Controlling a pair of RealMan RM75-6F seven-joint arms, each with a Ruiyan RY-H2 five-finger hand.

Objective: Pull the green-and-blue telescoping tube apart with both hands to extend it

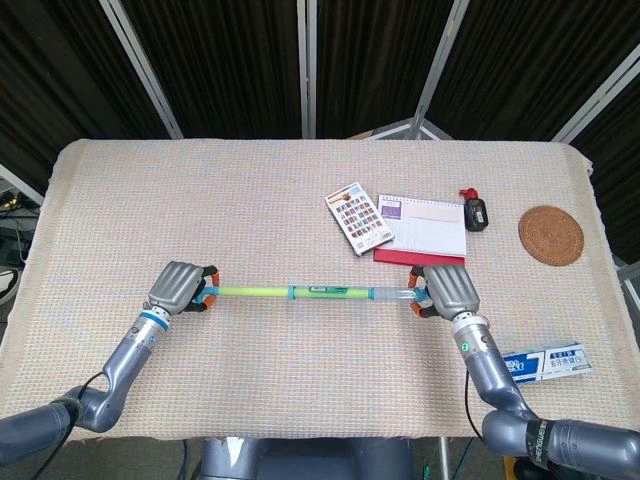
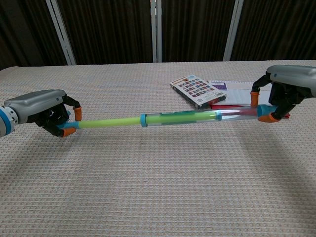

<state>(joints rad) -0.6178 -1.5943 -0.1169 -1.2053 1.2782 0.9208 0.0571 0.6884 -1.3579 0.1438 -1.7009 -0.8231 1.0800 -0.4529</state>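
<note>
Green-and-blue tube (image 2: 168, 119) held level above table (image 1: 300, 200), left hand (image 1: 178, 288) & right hand (image 1: 450, 290) each clenched round one end, pulling outward to lengthen.

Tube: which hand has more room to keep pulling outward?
Left, probably. The left hand has bare tablecloth beyond it; the right hand, gripping the tube, sits beside the red notebook and near the toothpaste box.

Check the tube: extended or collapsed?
Extended: the tube shows a thin green section drawn out past its blue collar, spanning left hand to right hand.
</note>
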